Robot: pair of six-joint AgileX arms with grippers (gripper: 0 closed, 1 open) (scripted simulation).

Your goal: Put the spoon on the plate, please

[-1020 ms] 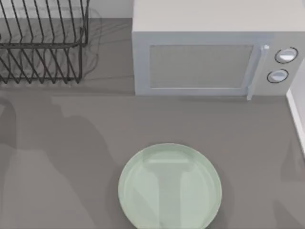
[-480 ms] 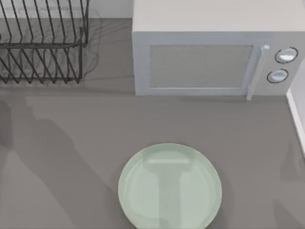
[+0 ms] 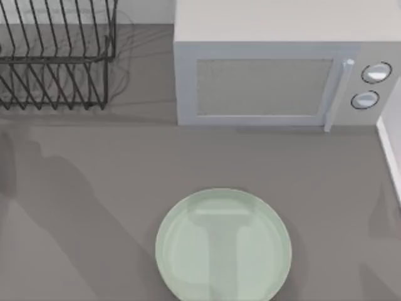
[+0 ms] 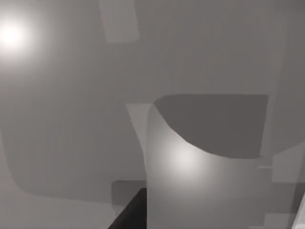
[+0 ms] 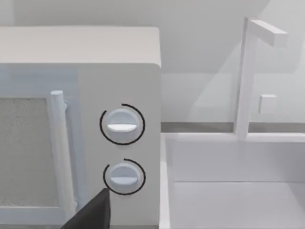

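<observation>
Shadows are the one thing that has shifted since a second ago: the long dark shape cast across the left side of the grey table (image 3: 75,207) has slid and narrowed, which I read as my left arm swinging somewhere off that side, while everything standing on the table has kept its place. The pale-green plate (image 3: 223,246) lies bare at the near middle of the table, well apart from the black wire dish rack (image 3: 56,56) at the far left and in front of the white microwave (image 3: 276,78), whose door is closed. I cannot find the spoon anywhere, so I cannot say where it lies; my guess is that my left arm is heading toward it beyond the left edge. My left wrist view gives me a pale curved surface and a dark tip of my own left gripper (image 4: 131,214), and I cannot tell whether its fingers are wide or narrow. My right gripper (image 5: 90,212) hangs parked near the microwave's two dials (image 5: 122,125), beside a white sink (image 5: 228,191), and its opening I cannot tell either. Nothing has reached the plate, so the task is at its start.
</observation>
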